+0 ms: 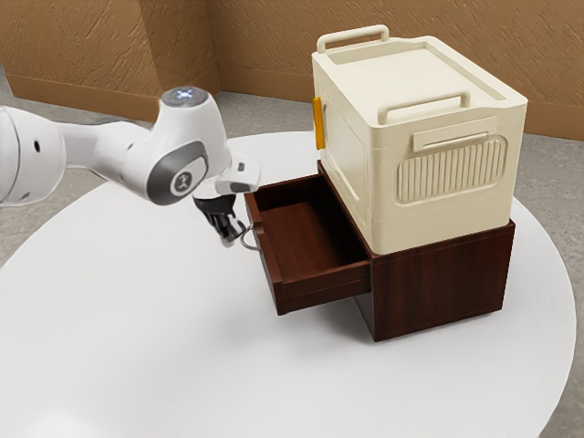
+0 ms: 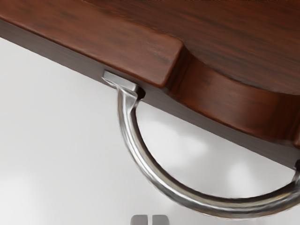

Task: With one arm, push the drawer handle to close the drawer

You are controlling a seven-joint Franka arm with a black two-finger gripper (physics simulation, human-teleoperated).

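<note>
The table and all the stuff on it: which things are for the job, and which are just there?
For the job:
- the drawer, pulled out
- its shiny handle, the bit to push
- the brown cabinet it slides into
- my pincer, close to the handle

Just there:
- the cream box on the cabinet
- the white table underneath

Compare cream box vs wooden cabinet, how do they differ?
- Color: cream box is pale; wooden cabinet is dark reddish brown.
- Position: cream box sits on top of the wooden cabinet; wooden cabinet stands on the table.
- Handles: cream box has two raised bars on top; wooden cabinet has a curved metal handle on its pulled-out drawer.

Shared: both boxy.
</note>
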